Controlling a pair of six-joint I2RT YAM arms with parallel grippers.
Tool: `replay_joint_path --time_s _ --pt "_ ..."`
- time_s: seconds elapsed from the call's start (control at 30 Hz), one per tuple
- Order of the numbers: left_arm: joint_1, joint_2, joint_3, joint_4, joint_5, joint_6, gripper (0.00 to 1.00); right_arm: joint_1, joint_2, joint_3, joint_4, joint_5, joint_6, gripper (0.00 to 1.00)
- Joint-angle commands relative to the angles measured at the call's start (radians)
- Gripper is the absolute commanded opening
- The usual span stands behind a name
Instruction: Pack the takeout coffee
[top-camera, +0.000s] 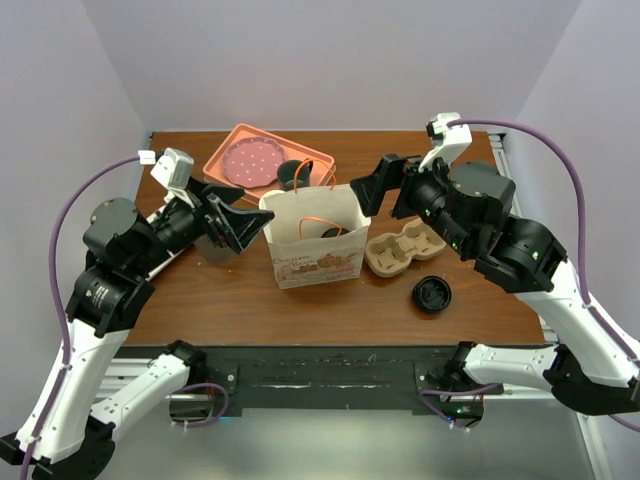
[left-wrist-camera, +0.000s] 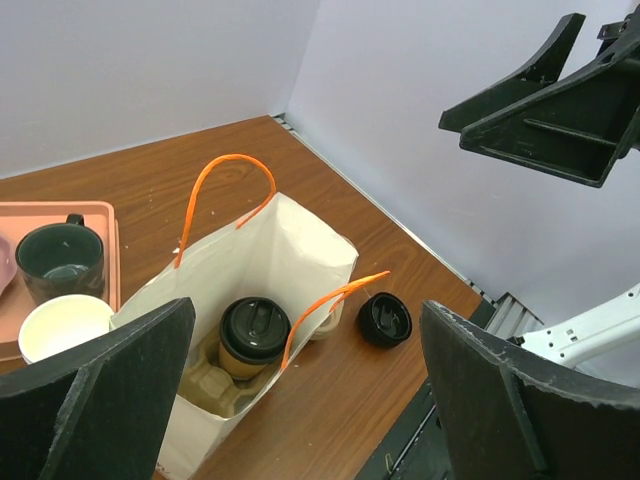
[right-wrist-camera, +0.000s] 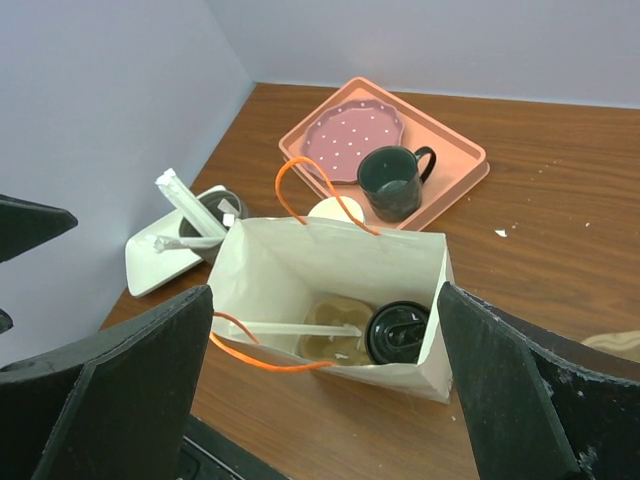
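Note:
The takeout coffee (left-wrist-camera: 254, 335), a tan cup with a black lid, stands upright in a cardboard carrier inside the white paper bag (left-wrist-camera: 270, 255) with orange handles. From above, its lid (top-camera: 327, 231) shows in the right half of the bag (top-camera: 315, 250). In the right wrist view the cup (right-wrist-camera: 397, 331) sits at the bag's right end, with a wrapped straw (right-wrist-camera: 300, 328) lying beside it. My left gripper (top-camera: 250, 228) hangs open just left of the bag. My right gripper (top-camera: 385, 200) hangs open above the bag's right side. Both grippers (left-wrist-camera: 308, 310) (right-wrist-camera: 325, 290) are empty.
Behind the bag, an orange tray (top-camera: 310, 158) holds a pink dotted plate (top-camera: 252, 162) and a dark green mug (right-wrist-camera: 390, 180); a white cup (left-wrist-camera: 60, 325) stands by them. A second cardboard carrier (top-camera: 400, 248) and a loose black lid (top-camera: 432, 294) lie right of the bag. A white tray lies left, with a dark grey cup of straws.

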Motion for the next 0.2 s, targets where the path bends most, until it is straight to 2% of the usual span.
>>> replay_joint_path --time_s 0.0,0.17 --pt "0.007 -0.009 0.017 0.042 -0.010 -0.013 1.00 -0.002 -0.012 0.004 0.054 0.005 -0.005 0.99" --pt "0.007 -0.009 0.014 0.043 -0.011 -0.013 1.00 0.000 -0.008 0.001 0.045 -0.003 0.008 0.99"
